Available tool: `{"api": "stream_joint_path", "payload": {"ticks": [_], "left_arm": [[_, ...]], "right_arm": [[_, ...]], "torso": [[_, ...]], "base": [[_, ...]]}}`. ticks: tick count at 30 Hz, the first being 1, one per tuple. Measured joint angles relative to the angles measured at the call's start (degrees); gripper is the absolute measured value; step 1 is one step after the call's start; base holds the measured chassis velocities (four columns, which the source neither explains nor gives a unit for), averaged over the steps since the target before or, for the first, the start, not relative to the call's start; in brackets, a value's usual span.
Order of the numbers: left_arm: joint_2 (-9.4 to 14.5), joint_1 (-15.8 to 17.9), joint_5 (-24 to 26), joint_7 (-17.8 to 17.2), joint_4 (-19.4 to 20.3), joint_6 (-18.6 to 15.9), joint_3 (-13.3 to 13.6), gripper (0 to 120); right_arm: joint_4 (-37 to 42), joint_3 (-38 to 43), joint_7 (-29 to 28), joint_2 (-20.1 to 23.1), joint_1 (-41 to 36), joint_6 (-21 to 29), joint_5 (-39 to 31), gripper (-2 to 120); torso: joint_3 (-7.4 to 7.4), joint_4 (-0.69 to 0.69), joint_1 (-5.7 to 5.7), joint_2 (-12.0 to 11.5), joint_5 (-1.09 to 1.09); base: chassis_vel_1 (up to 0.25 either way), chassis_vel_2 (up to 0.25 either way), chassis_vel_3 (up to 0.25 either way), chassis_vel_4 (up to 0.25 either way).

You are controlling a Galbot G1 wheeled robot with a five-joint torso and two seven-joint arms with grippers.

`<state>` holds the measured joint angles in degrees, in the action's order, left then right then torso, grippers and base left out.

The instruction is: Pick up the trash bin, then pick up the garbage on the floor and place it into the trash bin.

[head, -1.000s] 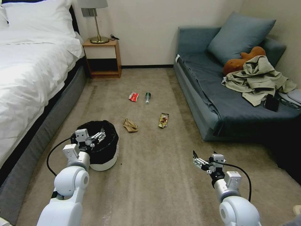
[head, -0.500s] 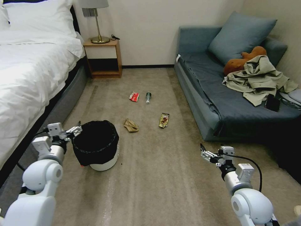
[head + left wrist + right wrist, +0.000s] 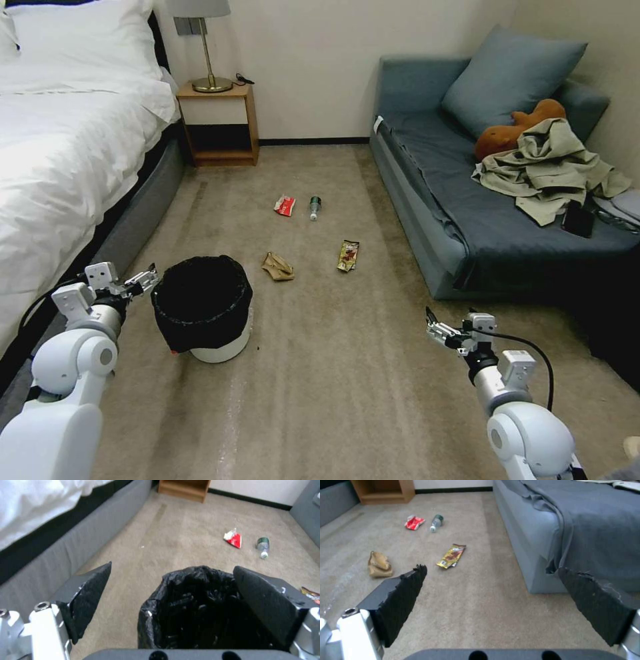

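Head view: open carpet (image 3: 347,373) is being bounded by the bed (image 3: 60,167) on the left and the sofa (image 3: 467,200) on the right. The trash bin (image 3: 203,310) is being kept upright on the floor near the bed's edge. The left gripper (image 3: 143,281) is being held just beside its rim, jaws spread, empty. The right gripper (image 3: 437,327) is being held spread over bare carpet, well apart. Beyond the bin, the paper wad (image 3: 277,267), snack packet (image 3: 347,255), wrapper (image 3: 285,205) and bottle (image 3: 314,207) are lying loosely scattered.
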<state>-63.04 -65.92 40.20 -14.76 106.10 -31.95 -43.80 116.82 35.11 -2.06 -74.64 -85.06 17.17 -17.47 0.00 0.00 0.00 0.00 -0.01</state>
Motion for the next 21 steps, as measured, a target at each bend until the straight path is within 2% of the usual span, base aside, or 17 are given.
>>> {"api": "stream_joint_path", "payload": {"ticks": [1,2,5,6,8,10,11,14,16,21], "left_arm": [[0.8,0.9,2.6,-1.3,-0.4,-1.8,0.3,99],[0.8,0.9,2.6,-1.3,-0.4,-1.8,0.3,99],[2.9,2.9,5.4,-3.0,-2.3,-4.8,1.6,98],[2.9,2.9,5.4,-3.0,-2.3,-4.8,1.6,98],[4.7,4.4,5.7,-3.7,-4.4,-6.9,3.4,98],[5.2,4.8,5.8,-3.7,-4.9,-7.4,3.9,98],[5.9,5.6,5.8,-3.9,-5.8,-8.1,5.0,98],[6.3,6.5,5.8,-4.3,-7.0,-8.7,6.3,98],[6.7,8.2,5.7,-4.5,-9.1,-9.3,8.5,97],[6.6,10.1,5.4,-4.9,-11.6,-9.7,10.5,97]], "right_arm": [[-0.3,0.0,0.0,-0.1,-0.1,-0.3,0.3,100],[-0.3,0.0,0.0,-0.1,-0.1,-0.3,0.3,100],[-0.6,0.0,0.0,-0.4,-0.4,-0.9,1.0,100],[-0.6,0.0,0.0,-0.4,-0.4,-0.9,1.0,100],[-1.0,0.0,0.0,-0.8,-0.5,-1.2,1.6,100],[-1.2,0.0,0.0,-0.9,-0.5,-1.3,1.8,100],[-1.4,-0.1,0.0,-1.1,-0.5,-1.4,2.1,100],[-1.6,-0.3,0.0,-1.3,-0.5,-1.5,2.4,100],[-1.7,-0.5,0.0,-1.6,-0.4,-1.5,2.6,100],[-2.0,-0.6,0.0,-1.9,-0.2,-1.5,2.9,100]], "torso": [[0.00,0.00,0.00,0.0,0.00],[0.00,0.00,0.00,0.0,0.00],[0.00,0.00,0.00,0.0,0.00],[0.00,0.00,0.00,0.0,0.00],[0.00,0.00,0.00,0.0,0.00],[0.00,0.00,0.00,0.0,0.00],[0.00,0.00,0.00,0.0,0.01],[0.00,0.00,0.00,0.0,0.00],[0.00,0.00,0.00,0.0,0.00],[0.00,0.00,0.00,0.0,0.00]], "base": [[0.000,0.000,0.000,0.000],[0.000,0.000,0.000,0.000],[0.000,0.000,0.000,0.000],[0.000,0.000,0.000,0.000],[0.000,0.000,0.000,0.000],[0.000,0.000,0.000,0.000],[0.000,0.000,0.000,0.000],[0.000,0.000,0.000,0.000],[0.000,0.000,0.000,0.000],[0.000,0.000,0.000,0.000]]}}
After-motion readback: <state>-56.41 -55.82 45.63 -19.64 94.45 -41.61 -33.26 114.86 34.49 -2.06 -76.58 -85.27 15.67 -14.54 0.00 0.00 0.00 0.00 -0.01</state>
